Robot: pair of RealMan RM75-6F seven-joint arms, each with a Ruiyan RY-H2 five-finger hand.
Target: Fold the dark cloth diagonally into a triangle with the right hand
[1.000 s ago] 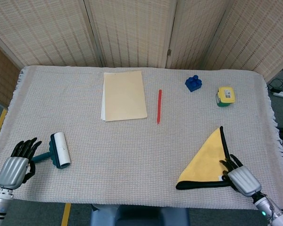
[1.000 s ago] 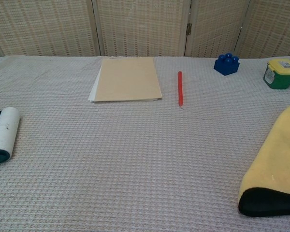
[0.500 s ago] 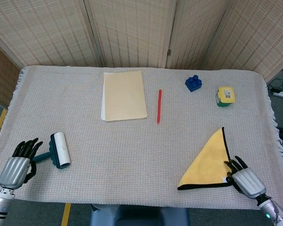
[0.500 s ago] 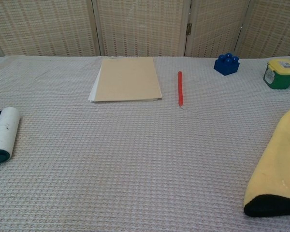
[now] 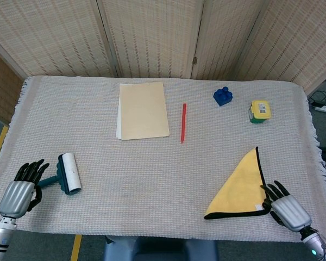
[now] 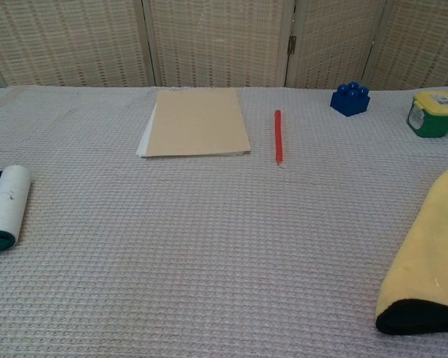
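My right robot hand (image 5: 285,205), fingers spread, holds nothing, just beside the cloth (image 5: 238,187), a folded triangle at 5 o'clock on the counter (image 5: 152,174). Left robot hand (image 5: 19,191) open, at 8 o'clock near lint roller (image 5: 68,173).

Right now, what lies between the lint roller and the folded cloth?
Nothing: in the head view only bare woven table cover runs from the lint roller to the folded cloth. The chest view shows the same.
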